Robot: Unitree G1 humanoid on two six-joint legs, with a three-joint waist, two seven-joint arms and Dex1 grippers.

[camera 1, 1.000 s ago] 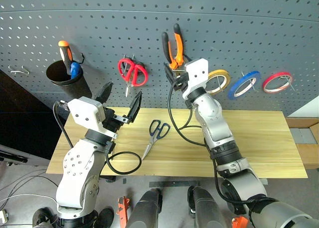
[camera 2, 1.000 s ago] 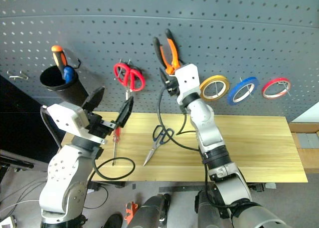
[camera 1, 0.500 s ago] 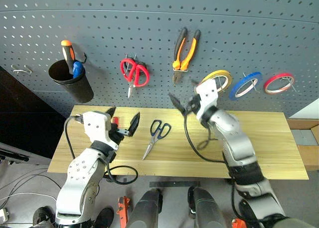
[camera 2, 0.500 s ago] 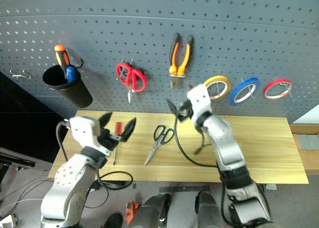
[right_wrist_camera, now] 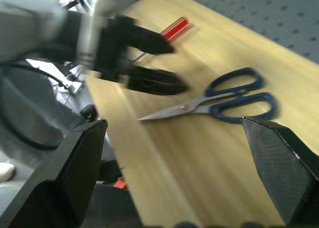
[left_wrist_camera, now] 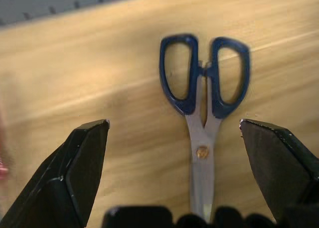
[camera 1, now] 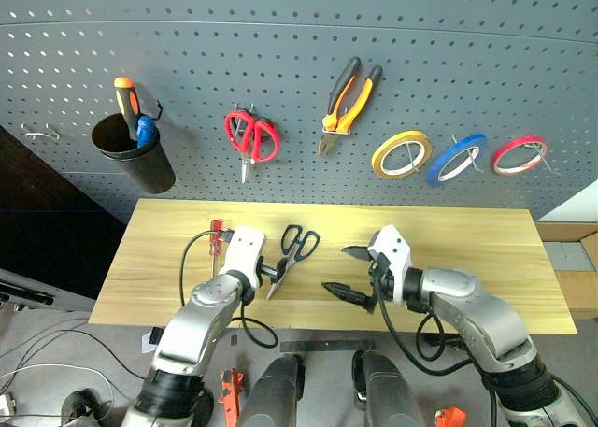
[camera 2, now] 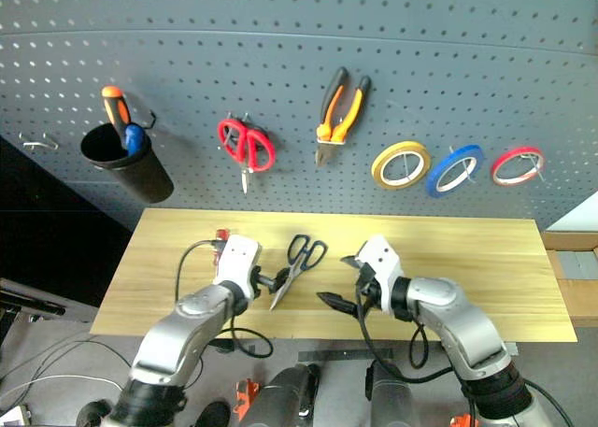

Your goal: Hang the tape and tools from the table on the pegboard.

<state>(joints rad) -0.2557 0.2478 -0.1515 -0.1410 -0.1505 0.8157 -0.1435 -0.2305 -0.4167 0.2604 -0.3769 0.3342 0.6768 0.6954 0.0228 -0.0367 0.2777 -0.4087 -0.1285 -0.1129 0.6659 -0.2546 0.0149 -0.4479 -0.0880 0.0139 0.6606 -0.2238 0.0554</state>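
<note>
the blue tape [camera 1: 457, 159] and the pliers [camera 1: 348, 103] hang on the pegboard [camera 1: 280, 53] already, but the blue scissors [camera 1: 291, 252] and red screwdriver [camera 1: 214, 242] still lie on the table [camera 1: 505, 259], and my left pincer [camera 1: 277, 269] and right pincer [camera 1: 349, 272] are both wide open, holding nothing.

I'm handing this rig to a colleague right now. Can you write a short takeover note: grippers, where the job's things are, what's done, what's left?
Left gripper: open, empty, low over the table, fingers either side of the blue-handled scissors.
Right gripper: open, empty, low over the table, right of the scissors.
Done: pliers and blue tape hang on the pegboard.
Left: the scissors and the red-handled screwdriver, both flat on the table, the screwdriver left of the scissors beside the left arm.
Likely next: close the left gripper on the scissors.
</note>
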